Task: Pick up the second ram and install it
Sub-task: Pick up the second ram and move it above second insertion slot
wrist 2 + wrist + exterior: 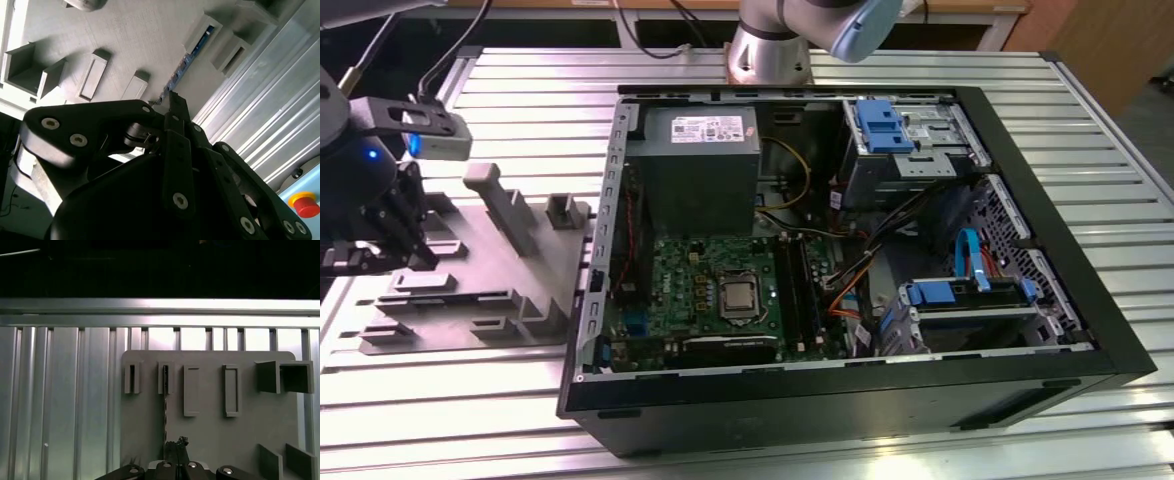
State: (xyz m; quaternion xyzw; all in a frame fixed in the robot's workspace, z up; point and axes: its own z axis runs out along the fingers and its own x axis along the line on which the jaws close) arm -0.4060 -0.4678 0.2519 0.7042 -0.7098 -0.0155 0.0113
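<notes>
The arm reaches over the grey fixture plate (447,320), which lies beside the open computer case (854,400), and the gripper (175,97) points down at this plate. The second ram (187,62) stands on its edge on the plate. One end sits in a slot block (170,380) and the other end is just at the fingertips (177,107); whether they clamp it I cannot tell

Fixture plate (480,290) on table (1121,230), exterior view's left of computer case (854,395), second ram (192,50) on plate
</notes>
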